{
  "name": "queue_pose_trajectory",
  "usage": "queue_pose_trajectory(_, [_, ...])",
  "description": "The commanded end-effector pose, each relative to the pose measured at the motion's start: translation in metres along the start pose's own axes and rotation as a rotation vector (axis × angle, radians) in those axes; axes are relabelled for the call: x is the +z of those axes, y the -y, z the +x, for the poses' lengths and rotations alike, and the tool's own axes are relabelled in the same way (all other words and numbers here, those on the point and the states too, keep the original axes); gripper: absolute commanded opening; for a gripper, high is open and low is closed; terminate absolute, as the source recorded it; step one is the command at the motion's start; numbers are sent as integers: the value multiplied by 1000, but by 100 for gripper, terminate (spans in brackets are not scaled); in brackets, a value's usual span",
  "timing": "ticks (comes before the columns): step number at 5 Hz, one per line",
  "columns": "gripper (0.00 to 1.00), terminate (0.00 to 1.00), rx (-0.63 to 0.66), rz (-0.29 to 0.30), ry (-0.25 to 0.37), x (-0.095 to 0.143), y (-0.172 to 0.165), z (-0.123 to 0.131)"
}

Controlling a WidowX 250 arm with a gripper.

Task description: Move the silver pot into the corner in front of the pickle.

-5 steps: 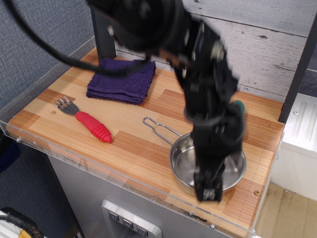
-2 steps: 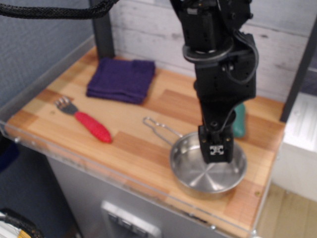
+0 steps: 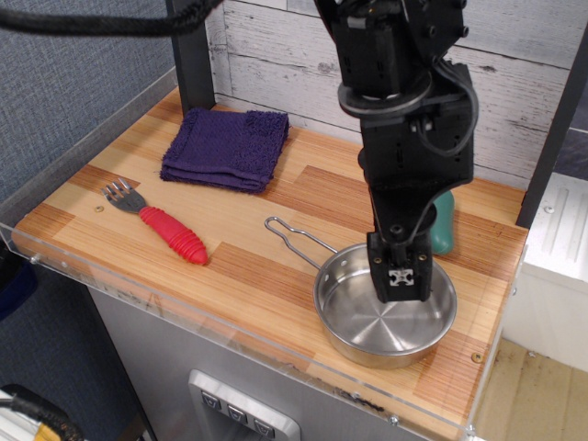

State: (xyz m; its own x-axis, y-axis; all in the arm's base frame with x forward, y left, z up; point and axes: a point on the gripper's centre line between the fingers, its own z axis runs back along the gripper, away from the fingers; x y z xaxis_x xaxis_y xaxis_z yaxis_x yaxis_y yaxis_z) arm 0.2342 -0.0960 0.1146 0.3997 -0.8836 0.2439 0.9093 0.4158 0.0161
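The shallow round shiny silver pot (image 3: 386, 320) with a thin wire loop handle is seen at the lower right of the frame, on the light striped wooden surface (image 3: 266, 266). It is set in the lower right corner (image 3: 464, 367) of that surface, near the clear plastic edge. The black robot tool (image 3: 401, 278) is held over the back part of the pot. Whether the tool is clenched or let go cannot be told. The small dark-green pickle (image 3: 443, 222) is partly hidden behind the arm, just above the pot. A red-handled fork (image 3: 156, 223) is laid at the left, and a folded purple cloth (image 3: 227, 149) is placed at the upper left.
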Motion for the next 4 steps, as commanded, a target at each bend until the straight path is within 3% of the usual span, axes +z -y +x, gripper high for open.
queue_pose_trajectory(1, [100, 0, -14, 37, 30, 15, -3, 1])
queue_pose_trajectory(3, [100, 0, -14, 37, 30, 15, -3, 1])
queue_pose_trajectory(4, [100, 100, -14, 37, 30, 15, -3, 1])
